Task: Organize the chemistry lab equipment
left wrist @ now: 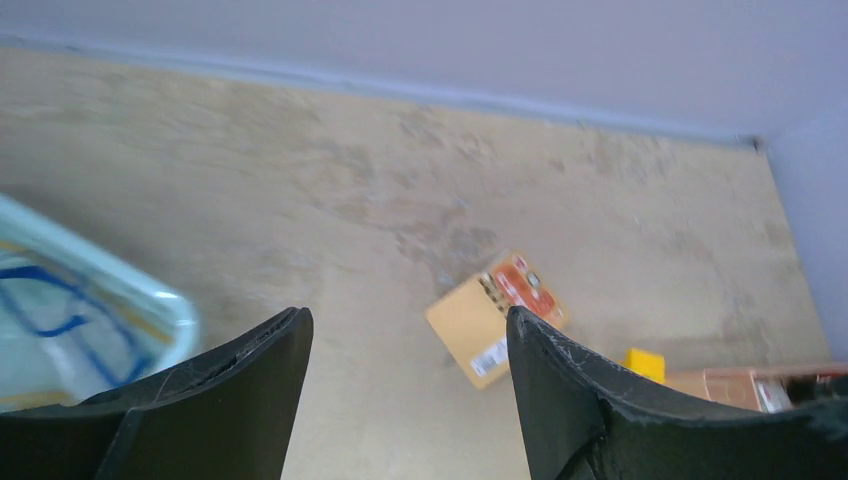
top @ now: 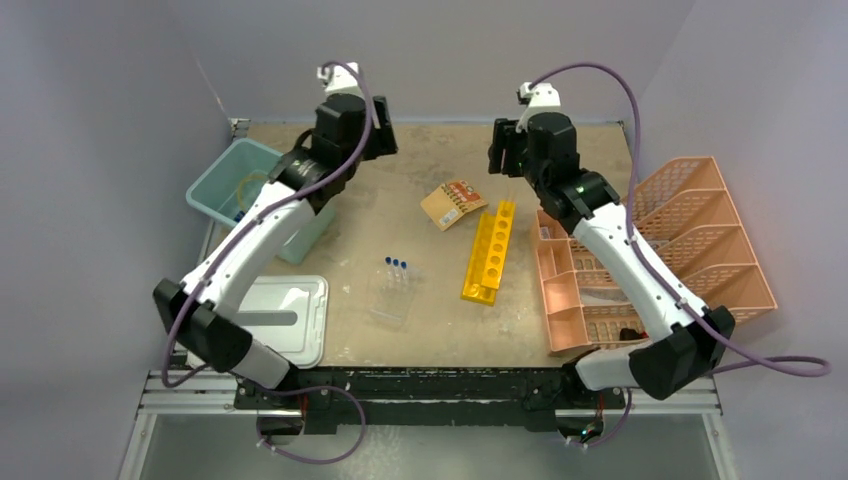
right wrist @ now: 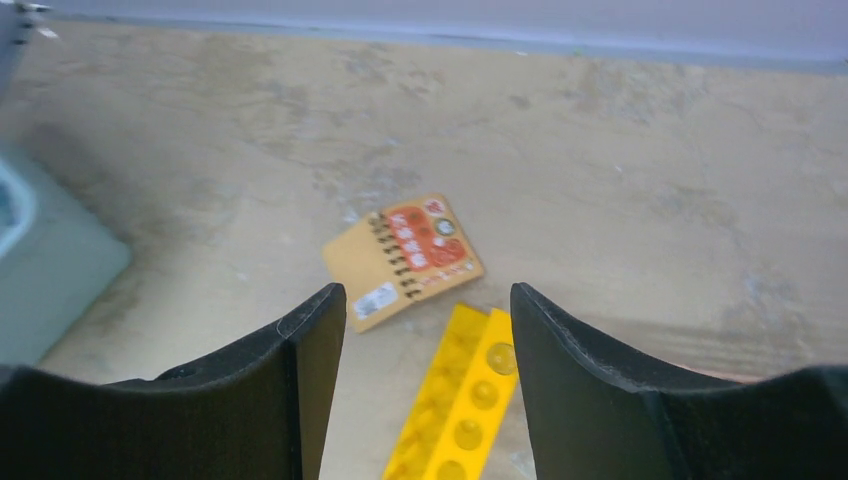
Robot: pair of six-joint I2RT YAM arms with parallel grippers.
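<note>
A long yellow plastic rack with a row of round holes (top: 490, 250) is laid flat near the middle of the tan, scuffed tabletop (top: 420, 330), with one end pointed at the back wall. A small clear plastic tube rack (top: 389, 300) is seen near the yellow rack, on its left in the overhead view. Three clear blue-capped tubes (top: 397, 265) are stood in the far end of this rack. A tan spiral-bound notebook with an orange label (top: 455, 203) is laid just beyond the yellow rack's far end, slightly to the left. A salmon-pink mesh desk organiser (top: 690, 230) is placed just to the right of the yellow rack. Well to the left of the yellow rack, a teal plastic bin (top: 222, 178) is set at the table's edge, and a flat white rectangular lid (top: 290, 320) is laid nearer the arm bases.

The left gripper (left wrist: 405, 330) is held above the table, far left of the yellow rack, beside the bin. Its jaws are parted and nothing is held. The right gripper (right wrist: 428, 300) is raised over the yellow rack's far end. Its jaws are likewise spread, with nothing between them.
</note>
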